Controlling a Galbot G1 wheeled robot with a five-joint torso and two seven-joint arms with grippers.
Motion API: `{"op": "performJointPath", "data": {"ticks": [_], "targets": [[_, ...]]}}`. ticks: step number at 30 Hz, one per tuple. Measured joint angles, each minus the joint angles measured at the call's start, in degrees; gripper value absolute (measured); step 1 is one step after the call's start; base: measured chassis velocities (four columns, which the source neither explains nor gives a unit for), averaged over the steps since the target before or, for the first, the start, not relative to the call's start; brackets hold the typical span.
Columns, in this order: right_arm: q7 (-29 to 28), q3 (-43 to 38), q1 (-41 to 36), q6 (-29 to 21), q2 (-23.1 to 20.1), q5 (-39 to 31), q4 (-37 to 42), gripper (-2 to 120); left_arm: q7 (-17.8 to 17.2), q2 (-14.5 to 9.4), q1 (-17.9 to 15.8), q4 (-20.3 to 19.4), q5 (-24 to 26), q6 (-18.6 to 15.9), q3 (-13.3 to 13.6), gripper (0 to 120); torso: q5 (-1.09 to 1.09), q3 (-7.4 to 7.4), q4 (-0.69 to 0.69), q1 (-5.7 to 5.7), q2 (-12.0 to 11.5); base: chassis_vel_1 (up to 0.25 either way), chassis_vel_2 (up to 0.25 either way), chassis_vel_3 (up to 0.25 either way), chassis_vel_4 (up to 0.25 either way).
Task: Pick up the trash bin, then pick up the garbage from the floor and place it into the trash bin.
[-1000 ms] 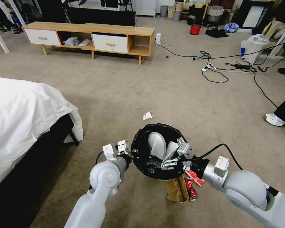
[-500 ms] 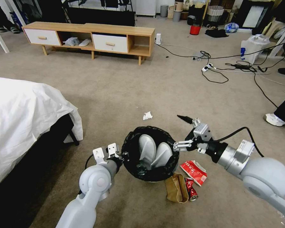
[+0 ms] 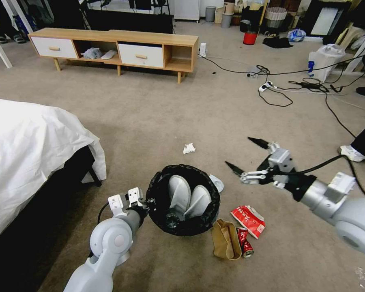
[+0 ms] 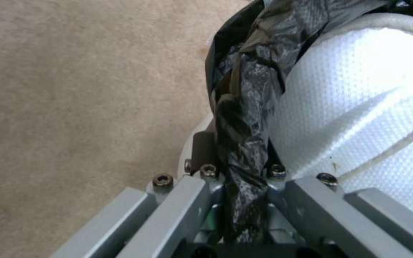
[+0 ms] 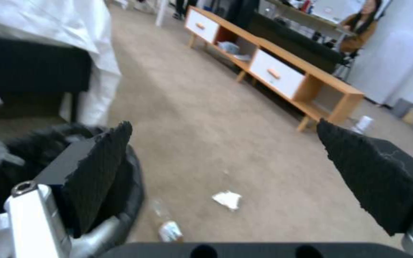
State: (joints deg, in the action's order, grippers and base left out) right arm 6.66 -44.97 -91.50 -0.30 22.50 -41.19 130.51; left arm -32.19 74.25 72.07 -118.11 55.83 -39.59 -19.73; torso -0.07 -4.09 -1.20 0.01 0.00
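The trash bin, white with a black bag over its rim, hangs low over the floor. My left gripper is shut on its near-left rim; the left wrist view shows the jaws pinching the black bag beside white padded items inside. My right gripper is open and empty, raised to the right of the bin. Garbage lies on the carpet: a tissue, a clear bottle, a red-and-white carton, a brown paper bag and a red can. The right wrist view shows the tissue and bottle between its fingers.
A bed with a white sheet fills the left side. A low wooden cabinet stands at the back. Cables and a power strip lie at the back right near a large white bag. A person's shoe rests at the right edge.
My right gripper has risen out of the bin and swung right, staying open. The left arm has drawn the bin left and nearer, uncovering the bottle.
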Motion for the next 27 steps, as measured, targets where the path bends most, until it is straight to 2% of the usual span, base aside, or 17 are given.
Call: {"op": "performJointPath", "data": {"ticks": [5,12,21,27], "targets": [[0.18,-2.85,-5.92,0.87,2.39,3.28,-0.84,99,0.66,-0.7,2.42,-0.85,-0.73,0.29,-1.37,2,0.02,0.0,-0.02,0.0,0.0,0.0,0.0,0.0,0.0],[-0.66,-0.11,-6.65,0.95,5.73,6.6,-2.96,99,2.34,-1.1,5.45,-1.46,-2.92,0.77,-2.4,2,0.02,0.0,-0.01,0.0,0.0,0.0,0.0,0.0,0.0],[-2.64,6.1,-5.06,-0.12,8.08,8.18,-6.0,99,3.02,-1.11,5.73,-1.53,-3.5,1.01,-2.75,2,0.02,0.0,-0.01,0.0,0.0,0.0,0.0,0.0,0.0],[-4.34,8.65,-5.04,-1.6,6.58,6.49,-7.1,99,3.19,-1.53,5.45,-1.54,-3.01,1.15,-2.55,2,0.0,0.0,-0.01,0.0,0.0,0.0,0.0,0.0,0.0]]}}
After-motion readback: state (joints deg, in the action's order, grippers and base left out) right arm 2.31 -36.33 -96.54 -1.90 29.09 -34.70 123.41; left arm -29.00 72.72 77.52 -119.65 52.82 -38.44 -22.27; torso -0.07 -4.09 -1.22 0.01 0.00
